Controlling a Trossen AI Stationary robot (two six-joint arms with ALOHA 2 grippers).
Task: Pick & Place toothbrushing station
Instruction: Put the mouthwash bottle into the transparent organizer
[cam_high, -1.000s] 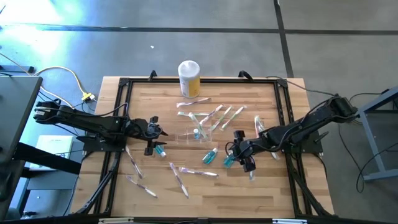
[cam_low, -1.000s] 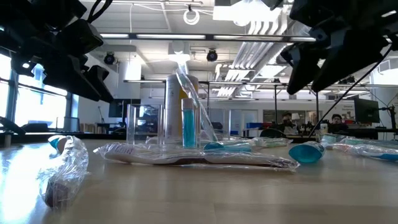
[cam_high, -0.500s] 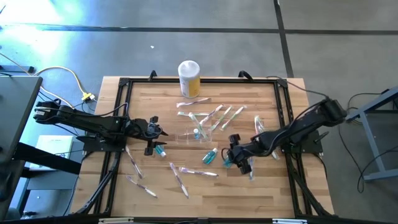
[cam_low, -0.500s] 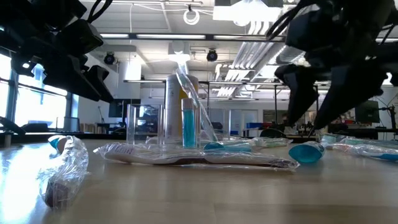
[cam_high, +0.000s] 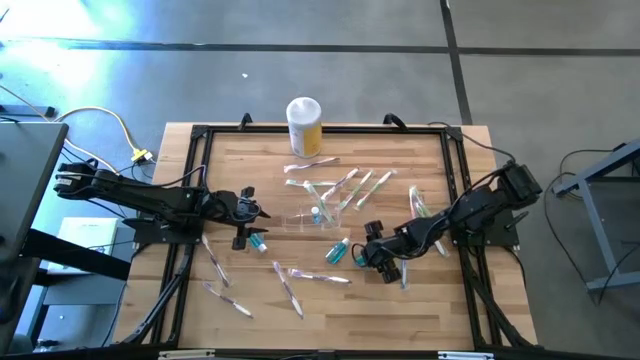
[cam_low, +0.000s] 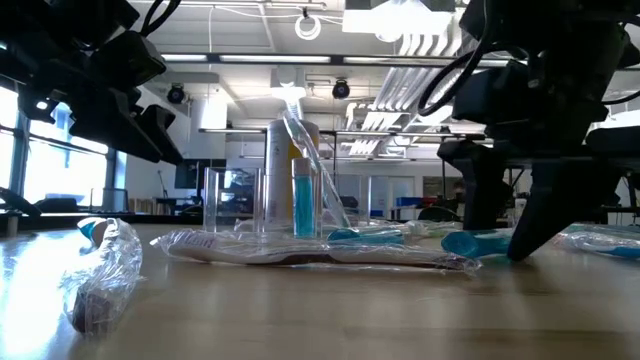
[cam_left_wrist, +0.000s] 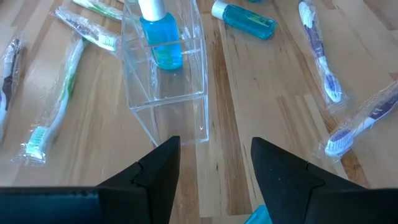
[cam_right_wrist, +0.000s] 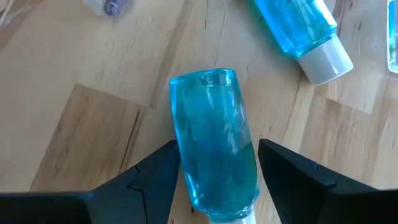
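Clear toothbrushing station (cam_left_wrist: 165, 74) just beyond left fingers (cam_left_wrist: 163, 171).

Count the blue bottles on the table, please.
4 blue bottles: one upright in the clear container, one by the left gripper, one lying mid-table, one between the right gripper's open fingers. Others may be hidden.

The table (cam_high: 450, 300) is a light butcher-block wooden top with a black frame running round its edges. At the middle of the far edge stands a yellow jar (cam_high: 304, 126) with a white lid. Near the centre sits the clear plastic container (cam_high: 312, 216), a blue bottle upright inside it. Wrapped toothbrushes (cam_high: 350, 185) lie fanned between jar and container, and more of them (cam_high: 289, 284) are scattered toward the near left corner. Small blue bottles (cam_high: 337, 251) lie flat on the wood beside the container.
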